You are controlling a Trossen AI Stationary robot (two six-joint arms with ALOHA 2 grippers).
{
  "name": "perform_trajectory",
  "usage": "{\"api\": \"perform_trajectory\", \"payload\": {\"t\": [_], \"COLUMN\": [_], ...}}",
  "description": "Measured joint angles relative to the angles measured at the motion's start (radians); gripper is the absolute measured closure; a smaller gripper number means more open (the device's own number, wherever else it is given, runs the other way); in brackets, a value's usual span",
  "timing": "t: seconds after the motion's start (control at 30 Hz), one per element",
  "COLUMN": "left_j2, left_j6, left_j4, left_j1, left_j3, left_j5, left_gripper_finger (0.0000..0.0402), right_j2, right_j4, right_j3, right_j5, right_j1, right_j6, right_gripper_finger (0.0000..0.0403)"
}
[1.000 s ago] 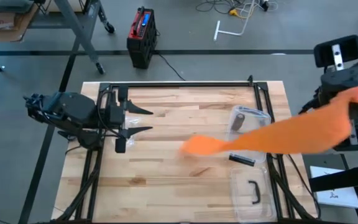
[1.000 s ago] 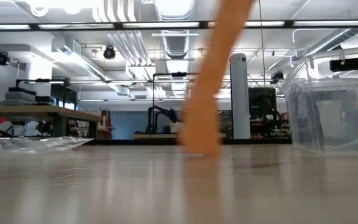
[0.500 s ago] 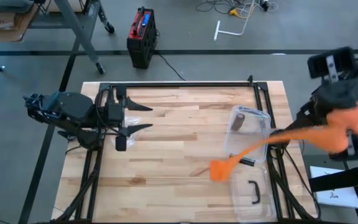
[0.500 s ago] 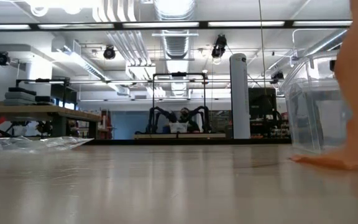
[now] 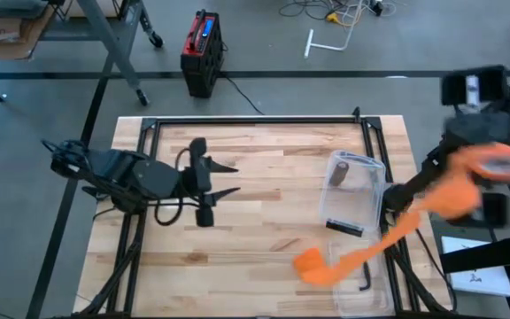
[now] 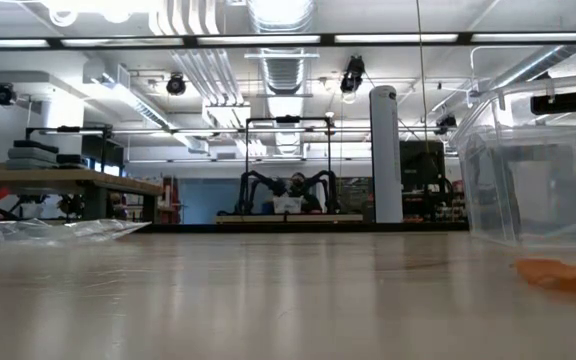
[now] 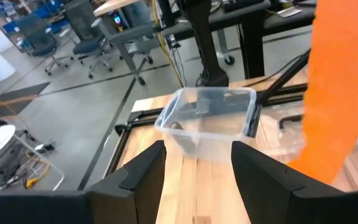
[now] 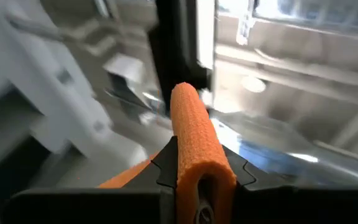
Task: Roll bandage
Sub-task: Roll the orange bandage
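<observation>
An orange bandage [image 5: 414, 217] runs as a long strip from my right gripper [image 5: 494, 164], held high beyond the table's right edge, down to the table. Its free end [image 5: 311, 266] lies on the wood near the front right, and also shows in the low view [image 6: 563, 275]. In the right wrist view the bandage [image 8: 194, 143] stands between the shut fingers. My left gripper [image 5: 227, 179] hovers open over the table's left half with nothing in it. Its fingers frame the clear container [image 7: 210, 118], and the bandage [image 7: 334, 93] shows at one side. My right gripper pinches a folded-over part of the bandage [image 8: 196, 165] between its two fingers, and the fold sticks out past the fingertips. The fingers slant upward. The rest of the strip hangs away toward the table, its free end [image 5: 311, 266] resting on the wood.
A clear plastic container [image 5: 354, 190] stands at the table's right with a dark roll [image 5: 343, 169] in it. Its lid with a black handle [image 5: 362, 275] lies in front of it. A black frame [image 5: 255, 121] borders the table. The wood in the middle is bare.
The bandage's free end has swung from the middle of the table toward the near right and now lies by the lid. My left gripper has moved toward the table's middle and sunk a little, staying open. My right gripper has kept its hold.
</observation>
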Motion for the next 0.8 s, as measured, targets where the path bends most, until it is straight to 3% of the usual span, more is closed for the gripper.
{"api": "perform_trajectory", "payload": {"t": [0.13,0.3,0.57,0.8], "left_j2": [-0.059,-0.154,-0.315,-0.419], "left_j6": [-0.013,-0.040,-0.072,-0.099], "left_j4": [-0.043,-0.145,-0.166,-0.117], "left_j1": [-0.010,-0.010,-0.009,-0.009], "left_j3": [0.007,0.003,-0.140,-0.317], "left_j5": [-0.025,-0.083,-0.114,-0.145], "left_gripper_finger": [0.0219,0.0209,0.0208,0.0217], "right_j2": [0.032,0.076,0.197,0.267], "right_j4": [-0.008,-0.055,-0.118,-0.146], "right_j3": [0.001,-0.001,-0.001,-0.001], "right_j5": [0.069,0.094,-0.042,-0.064], "right_j1": [-0.129,-0.418,-0.898,-1.116], "right_j6": [-0.014,0.151,0.431,0.457], "right_gripper_finger": [0.0355,0.0356,0.0358,0.0358]}}
